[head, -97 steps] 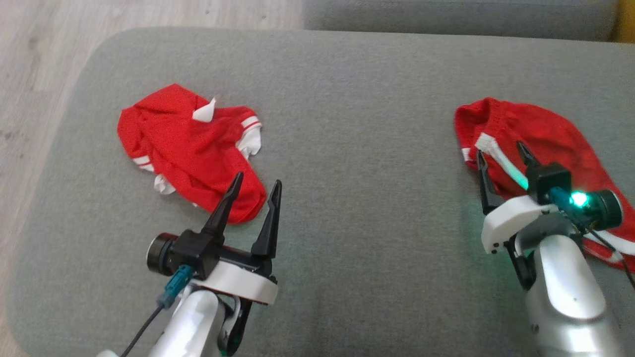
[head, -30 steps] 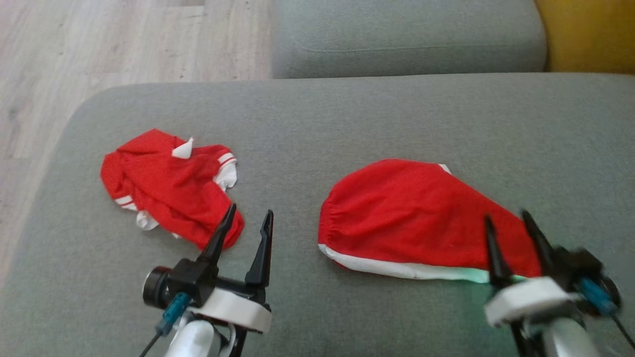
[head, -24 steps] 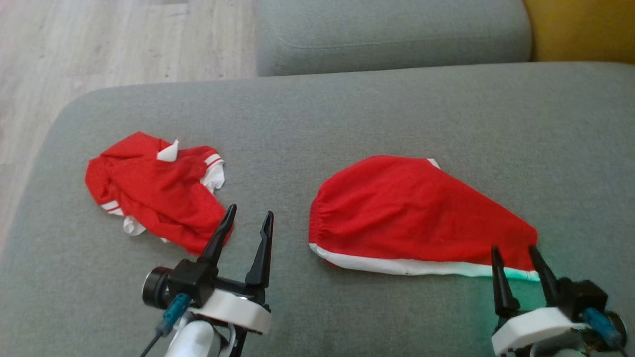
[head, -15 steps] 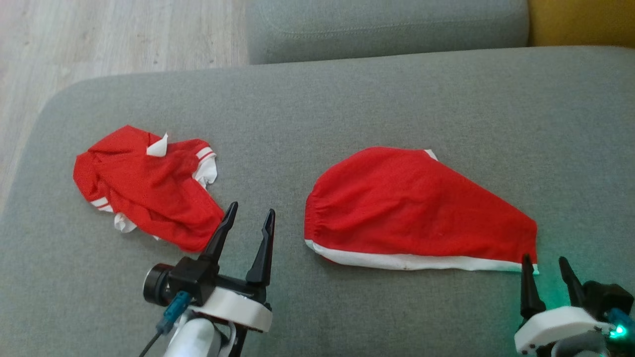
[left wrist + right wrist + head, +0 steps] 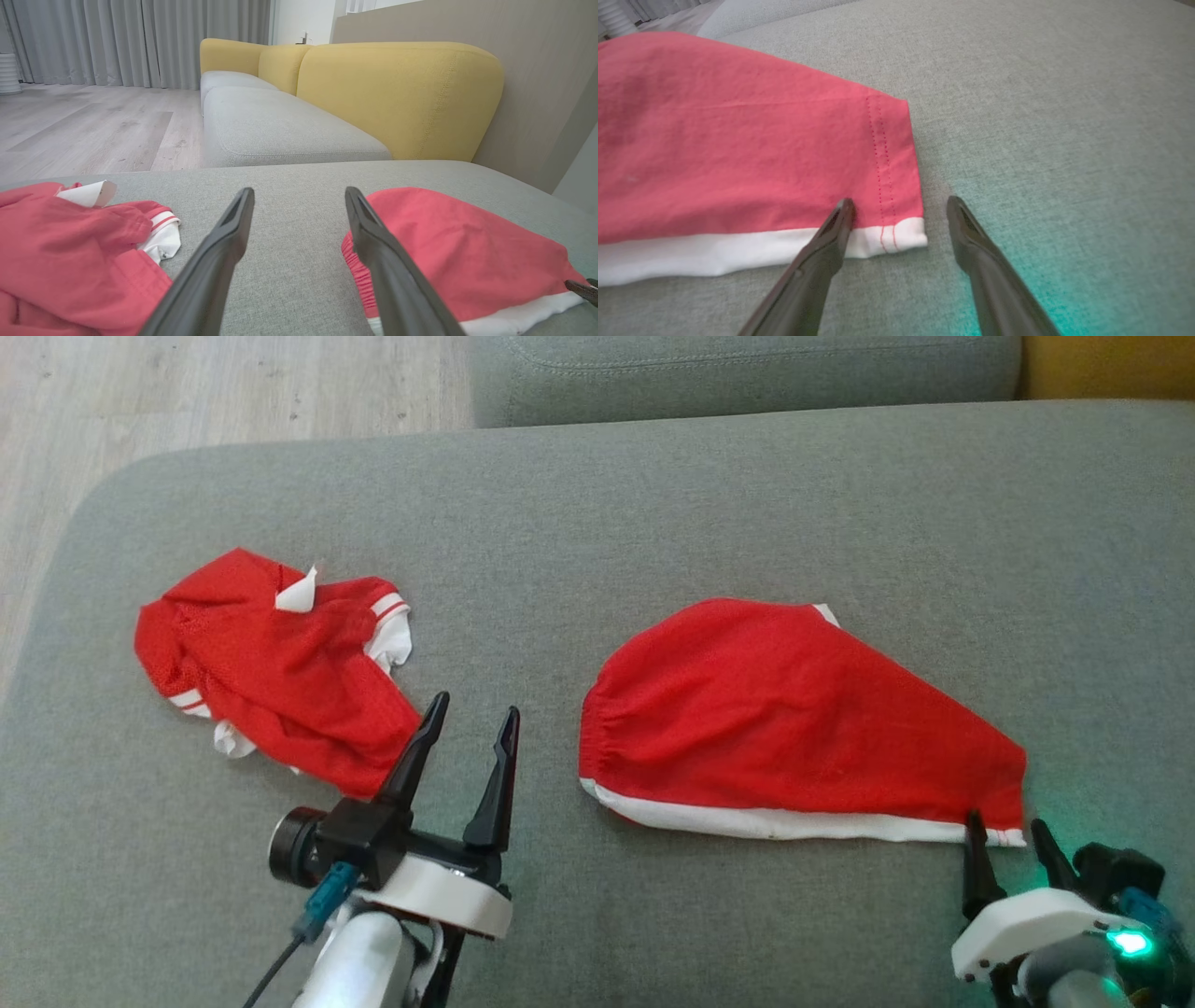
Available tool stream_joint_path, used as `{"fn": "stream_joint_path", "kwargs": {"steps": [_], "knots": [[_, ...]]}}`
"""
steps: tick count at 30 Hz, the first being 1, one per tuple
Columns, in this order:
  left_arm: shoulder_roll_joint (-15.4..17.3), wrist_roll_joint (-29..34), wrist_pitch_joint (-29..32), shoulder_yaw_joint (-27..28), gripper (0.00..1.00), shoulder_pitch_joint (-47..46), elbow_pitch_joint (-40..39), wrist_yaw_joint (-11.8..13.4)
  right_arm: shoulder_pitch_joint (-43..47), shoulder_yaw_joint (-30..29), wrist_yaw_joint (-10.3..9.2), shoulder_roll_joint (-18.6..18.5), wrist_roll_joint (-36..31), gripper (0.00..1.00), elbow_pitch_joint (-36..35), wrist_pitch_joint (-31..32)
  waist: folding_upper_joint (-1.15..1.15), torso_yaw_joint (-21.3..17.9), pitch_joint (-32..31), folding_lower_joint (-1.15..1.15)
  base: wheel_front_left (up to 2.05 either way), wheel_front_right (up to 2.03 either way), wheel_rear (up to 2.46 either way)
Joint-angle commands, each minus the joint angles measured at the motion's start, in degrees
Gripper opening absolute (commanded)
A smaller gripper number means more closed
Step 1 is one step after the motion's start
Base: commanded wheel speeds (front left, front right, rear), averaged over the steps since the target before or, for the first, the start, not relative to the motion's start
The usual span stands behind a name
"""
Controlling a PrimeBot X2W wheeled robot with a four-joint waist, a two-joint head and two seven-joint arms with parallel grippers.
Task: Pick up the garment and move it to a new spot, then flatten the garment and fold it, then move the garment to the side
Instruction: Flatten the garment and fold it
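Note:
A red garment (image 5: 794,728) with a white band along its near edge lies spread flat on the grey cushion (image 5: 653,504), right of the middle. My right gripper (image 5: 1005,821) stands open at its near right corner, the left finger over the white hem, nothing held. In the right wrist view the garment (image 5: 738,154) fills the left, and my right gripper (image 5: 901,200) straddles its corner. My left gripper (image 5: 474,705) is open and empty between the two red pieces. The left wrist view has the garment (image 5: 458,252) to the right of my left gripper (image 5: 299,191).
A second red garment (image 5: 271,672) with white cuffs lies crumpled at the left, also in the left wrist view (image 5: 70,247). The cushion's rounded left edge drops to wood floor (image 5: 187,383). Another grey cushion (image 5: 747,373) and a yellow backrest (image 5: 397,93) lie beyond.
The garment, earlier bunched at the far right under my right gripper, now lies spread near the middle. My right gripper has drawn back to its near right corner. The camera has shifted; the left arm is still.

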Motion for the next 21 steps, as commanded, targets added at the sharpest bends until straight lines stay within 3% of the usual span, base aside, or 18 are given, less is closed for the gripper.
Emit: {"fn": "stream_joint_path", "kwargs": {"steps": [1,3,4,6,7,15,21], "knots": [[0.06,0.73,-0.55,2.16,1.00,-2.25,-1.39,-0.09,-1.52,1.61,-0.04,-0.37,-0.57,1.00,0.26,-0.29,0.00,-0.03,-0.09,0.00,0.00,0.00,0.00],[0.06,0.78,-0.55,2.35,1.00,-2.28,-1.23,-0.14,-1.95,1.74,-0.04,-0.37,-0.55,1.00,1.37,-0.66,0.00,-0.12,-0.27,0.00,0.00,0.00,0.00],[0.06,0.83,-0.55,2.41,1.00,-2.27,-1.17,-0.13,-2.14,1.87,-0.04,-0.37,-0.58,0.78,1.86,-0.82,0.00,-0.19,-0.39,0.00,0.00,0.00,0.00],[0.05,0.86,-0.55,2.48,1.00,-2.16,-1.07,-0.09,-2.48,2.29,-0.04,-0.37,-0.92,0.07,2.45,-1.19,0.00,-0.35,-0.66,0.00,0.00,0.00,0.00],[0.04,0.84,-0.55,2.50,1.00,-2.08,-1.04,-0.07,-2.62,2.42,-0.04,-0.37,-1.27,0.00,2.46,-1.40,0.00,-0.45,-0.77,0.00,0.00,0.00,0.00],[0.30,1.45,-0.53,0.91,1.00,-1.35,1.44,-0.61,-3.47,-1.51,-0.04,-0.37,-4.96,0.00,-0.18,-2.23,0.00,-1.32,-1.61,0.00,0.00,0.00,0.00],[1.58,1.73,1.90,-6.03,1.00,-2.15,5.92,-2.22,-4.38,-5.58,-0.04,-0.37,-7.28,0.00,-2.17,-1.19,0.00,-1.71,-1.08,0.00,0.00,0.00,0.00]]}}
